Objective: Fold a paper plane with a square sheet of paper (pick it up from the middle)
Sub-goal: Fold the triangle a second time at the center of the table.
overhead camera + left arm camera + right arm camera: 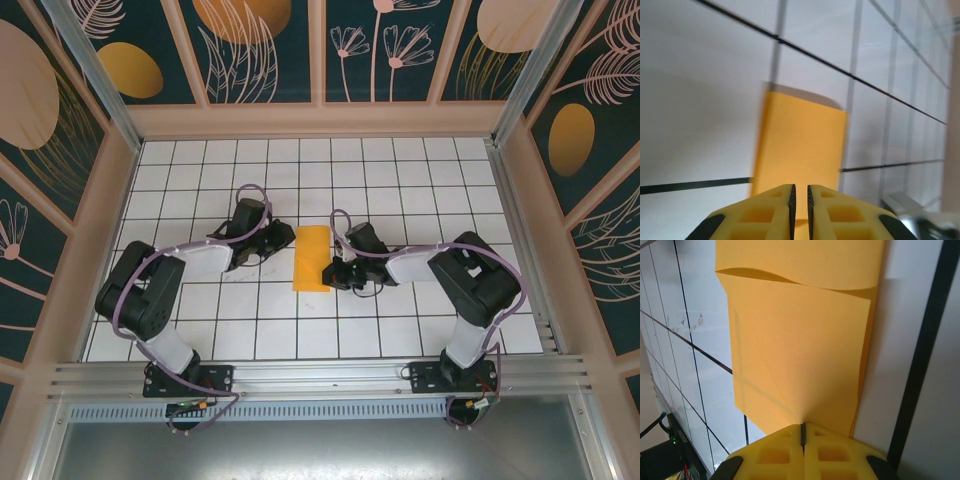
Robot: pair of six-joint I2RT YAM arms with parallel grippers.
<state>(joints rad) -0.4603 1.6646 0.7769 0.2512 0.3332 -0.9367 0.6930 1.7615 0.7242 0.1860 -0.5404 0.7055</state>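
On the white grid table [400, 330], the left gripper [285, 239] lay low at the left edge of the square sheet of paper [311, 256], near the far half of that edge. In the left wrist view its yellow fingers [765, 212] stood almost together, with only a thin slit between them, and the orange-yellow paper [805, 145] lay flat just beyond their tips; whether they pinched its edge I could not tell. The sheet was in the middle of the table between the two arms, folded in half into a narrow rectangle with its long side running from near to far. The right gripper [329, 272] was at the near right part of the paper. In the right wrist view its jaws were closed tight on the paper [800, 355], which wrinkled toward the pinch, and the upper layer stood a little apart from the lower one at the other end.
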